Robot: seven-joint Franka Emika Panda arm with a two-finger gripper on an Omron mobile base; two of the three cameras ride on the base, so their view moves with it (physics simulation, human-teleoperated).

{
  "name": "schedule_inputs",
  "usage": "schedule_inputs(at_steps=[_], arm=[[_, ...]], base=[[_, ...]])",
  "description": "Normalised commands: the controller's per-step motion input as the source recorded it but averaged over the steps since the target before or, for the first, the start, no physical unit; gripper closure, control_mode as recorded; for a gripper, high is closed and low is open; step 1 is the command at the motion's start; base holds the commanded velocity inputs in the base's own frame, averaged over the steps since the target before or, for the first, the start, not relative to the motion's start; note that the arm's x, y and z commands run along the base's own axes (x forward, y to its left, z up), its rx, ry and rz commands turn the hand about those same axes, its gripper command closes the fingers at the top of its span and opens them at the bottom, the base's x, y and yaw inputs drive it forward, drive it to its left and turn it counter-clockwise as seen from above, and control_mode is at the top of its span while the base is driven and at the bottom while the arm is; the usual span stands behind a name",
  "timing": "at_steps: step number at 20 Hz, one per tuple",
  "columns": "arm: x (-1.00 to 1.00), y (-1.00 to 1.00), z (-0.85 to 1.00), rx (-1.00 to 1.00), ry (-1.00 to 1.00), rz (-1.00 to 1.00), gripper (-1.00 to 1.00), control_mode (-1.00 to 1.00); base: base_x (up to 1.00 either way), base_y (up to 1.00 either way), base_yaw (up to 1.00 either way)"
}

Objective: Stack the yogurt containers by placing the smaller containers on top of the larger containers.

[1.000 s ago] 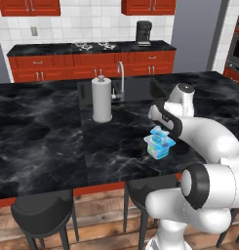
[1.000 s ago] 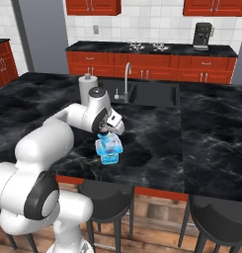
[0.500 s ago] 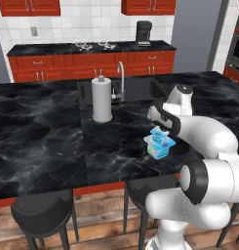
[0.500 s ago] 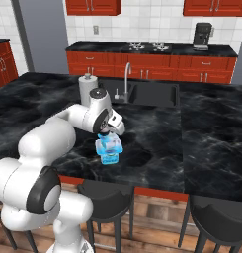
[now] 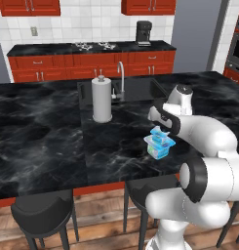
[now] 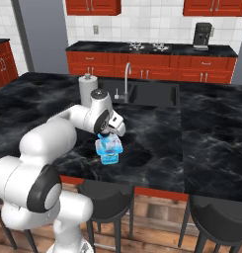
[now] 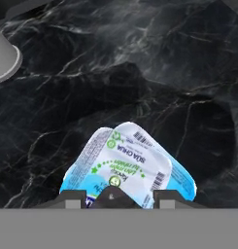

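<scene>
Small yogurt cup [image 7: 132, 163] w/ white printed lid atop larger light-blue tub [image 5: 159, 148], gripper [image 7: 119, 198] state unclear.

The white arm folds forward from its base, elbow raised and wrist bent down, with the claw [image 7: 119, 198] pointing at the table, its dark fingertips [image 7: 72, 199] set apart.
</scene>
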Motion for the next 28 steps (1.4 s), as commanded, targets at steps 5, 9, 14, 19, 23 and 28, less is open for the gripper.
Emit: schedule_inputs(at_steps=[5, 9, 14, 19, 23, 28], arm=[[0.12, 0.0, -0.07, 0.0, 0.0, 0.0, 1.0, -1.0], [0.03, 0.0, -0.08, 0.0, 0.04, 0.0, 1.0, -1.0], [0.05, 0.0, -0.06, 0.0, 0.02, 0.0, 1.0, -1.0], [0.03, 0.0, -0.05, 0.0, 0.02, 0.0, 1.0, -1.0], [0.04, 0.0, -0.03, 0.0, 0.02, 0.0, 1.0, -1.0], [0.03, 0.0, -0.01, 0.0, 0.01, 0.0, 1.0, -1.0]], base=[[0.0, 0.0, 0.0], [0.0, 0.0, 0.0], [0.0, 0.0, 0.0], [0.0, 0.0, 0.0], [0.0, 0.0, 0.0], [0.0, 0.0, 0.0]])
